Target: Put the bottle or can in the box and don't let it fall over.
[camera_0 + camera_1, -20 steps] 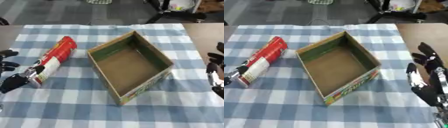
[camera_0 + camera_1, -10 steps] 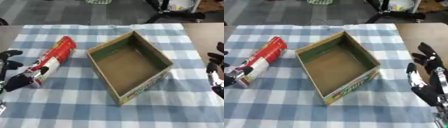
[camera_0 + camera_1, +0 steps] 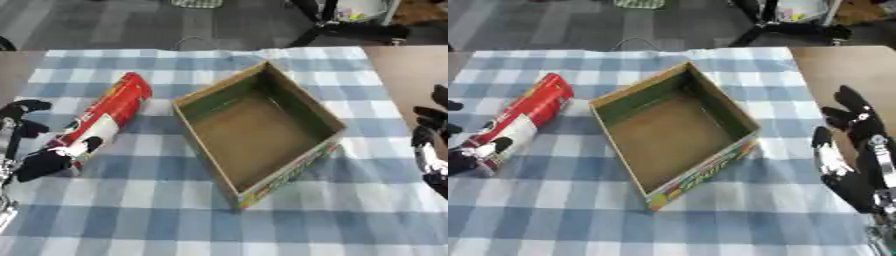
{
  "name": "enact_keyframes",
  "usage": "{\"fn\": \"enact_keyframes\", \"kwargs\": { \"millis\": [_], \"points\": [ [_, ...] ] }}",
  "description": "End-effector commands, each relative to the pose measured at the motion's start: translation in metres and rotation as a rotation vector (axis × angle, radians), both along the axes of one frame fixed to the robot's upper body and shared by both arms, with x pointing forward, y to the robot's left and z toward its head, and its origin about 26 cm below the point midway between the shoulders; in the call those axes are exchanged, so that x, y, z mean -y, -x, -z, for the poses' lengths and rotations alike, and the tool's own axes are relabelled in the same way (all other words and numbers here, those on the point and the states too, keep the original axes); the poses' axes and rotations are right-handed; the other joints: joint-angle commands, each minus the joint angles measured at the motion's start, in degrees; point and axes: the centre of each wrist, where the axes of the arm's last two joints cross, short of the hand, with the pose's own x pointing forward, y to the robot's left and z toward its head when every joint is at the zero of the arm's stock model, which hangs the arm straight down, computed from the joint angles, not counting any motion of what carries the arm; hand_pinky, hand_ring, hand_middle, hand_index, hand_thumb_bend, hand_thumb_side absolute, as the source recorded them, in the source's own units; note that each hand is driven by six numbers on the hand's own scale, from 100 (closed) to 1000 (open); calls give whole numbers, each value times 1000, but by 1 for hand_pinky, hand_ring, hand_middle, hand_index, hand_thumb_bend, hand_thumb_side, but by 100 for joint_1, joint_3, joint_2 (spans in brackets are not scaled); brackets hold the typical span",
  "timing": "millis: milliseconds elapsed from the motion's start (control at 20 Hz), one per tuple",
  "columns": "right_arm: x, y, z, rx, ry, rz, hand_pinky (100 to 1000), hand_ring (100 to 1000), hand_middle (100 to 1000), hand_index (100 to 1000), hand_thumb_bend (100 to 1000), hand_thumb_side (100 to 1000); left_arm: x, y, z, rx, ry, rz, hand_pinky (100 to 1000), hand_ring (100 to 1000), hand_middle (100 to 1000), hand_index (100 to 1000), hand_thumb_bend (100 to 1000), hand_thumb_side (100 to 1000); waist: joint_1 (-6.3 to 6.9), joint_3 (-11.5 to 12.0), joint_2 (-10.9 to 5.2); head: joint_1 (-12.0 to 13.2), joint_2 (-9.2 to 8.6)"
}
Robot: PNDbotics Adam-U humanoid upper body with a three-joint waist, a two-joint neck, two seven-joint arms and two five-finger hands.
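Note:
A tall red and white can (image 3: pixel 101 122) lies on its side on the checked cloth, left of the box, its silver metal end pointing toward the near left. My left hand (image 3: pixel 26 150) sits at that metal end by the left edge, fingers spread and straight, one dark fingertip touching the can's end. The open cardboard box (image 3: pixel 259 130) stands in the middle, upright, with nothing inside. My right hand (image 3: pixel 855 150) rests open at the right edge, fingers up, well apart from the box.
A blue and white checked cloth (image 3: pixel 175 220) covers the table, with bare brown table top (image 3: pixel 833 65) at the far right. Dark stand legs (image 3: pixel 350 25) and grey floor lie beyond the far edge.
My left hand has shifted a little along the can's metal end. The can, box and right hand keep their places.

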Motion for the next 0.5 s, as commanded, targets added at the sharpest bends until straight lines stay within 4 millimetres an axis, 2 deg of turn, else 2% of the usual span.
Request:
{"fn": "enact_keyframes", "kwargs": {
  "millis": [50, 500],
  "points": [
    [-1, 0, -8, 24, 12, -12, 863, 863, 1000, 934, 100, 491, 0, -5, -7, 22, -24, -18, 721, 643, 835, 794, 802, 305, 0, -17, -38, 37, -87],
    [-3, -1, -8, 25, 11, -18, 863, 863, 1000, 934, 100, 491, 2, -20, 3, 6, -54, -48, 721, 647, 832, 794, 804, 300, -19, -62, 16, 118, -157]
  ]
}}
